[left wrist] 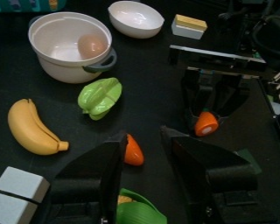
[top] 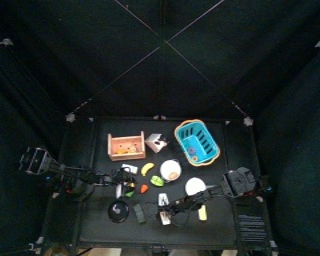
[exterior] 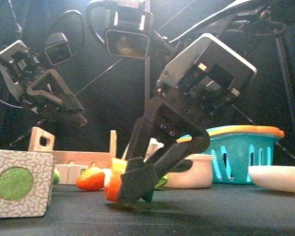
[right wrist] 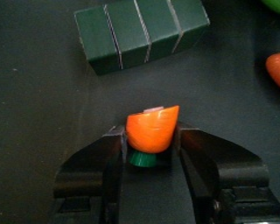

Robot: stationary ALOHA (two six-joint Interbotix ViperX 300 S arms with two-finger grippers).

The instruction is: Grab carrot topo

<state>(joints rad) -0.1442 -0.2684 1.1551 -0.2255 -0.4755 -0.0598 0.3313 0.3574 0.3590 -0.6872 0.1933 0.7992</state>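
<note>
Nearest, at the table's front left corner: white crackle-patterned cube (exterior: pixel 17 184) with 1 green disc on its face. Just behind the front edge, near its middle, carrot top (right wrist: pixel 153 122): stubby orange cone, smooth, green stalk end, resting on the matte black table (top: pixel 99 135). Straddled by the right gripper (right wrist: pixel 152 133), 2 black jaws closed on it from either side, holding it. Close beside it, dark green ribbed block (right wrist: pixel 140 33) of 4 segments and a 2nd orange piece (left wrist: pixel 132 150); tight room there. Left gripper (left wrist: pixel 140 138) hanging wide open above that piece, holding nothing. Further back, glossy green star-shaped fruit (left wrist: pixel 99 96), curved yellow banana (left wrist: pixel 35 127), round white pot (left wrist: pixel 43 59). Toward the back edge, slatted teal basket (top: pixel 195 142) and wooden box (top: pixel 124 147); small black-and-white patterned box between them.
</note>
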